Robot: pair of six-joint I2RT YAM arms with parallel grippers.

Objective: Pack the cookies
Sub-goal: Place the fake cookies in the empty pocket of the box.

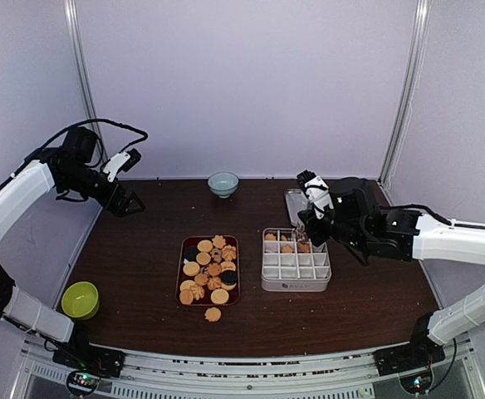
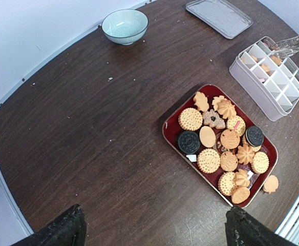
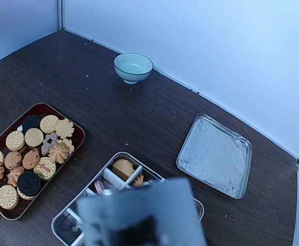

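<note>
**Packing scene, viewed from above.** The dark table (image 1: 143, 274) filled the lower middle of the frame. The left gripper (image 1: 129, 202) hung at upper left, jaws spread wide and empty, apparently parked clear to leave the tray reachable. The right gripper (image 1: 306, 223) stood right of centre over the far row of the divided box (image 1: 296, 284), seemingly delivering. Whether it gripped anything could not be told.

The red tray (image 1: 181, 264) at centre carried most of the cookies (image 2: 209, 160), loose for picking. A few more (image 3: 123, 168) lay in the box's far compartments. The metal lid (image 3: 214, 154) lay above the box, likely set aside for access. One stray cookie (image 1: 213, 314) lay just below the tray. A faint marking on the box front was too small to read.
</note>
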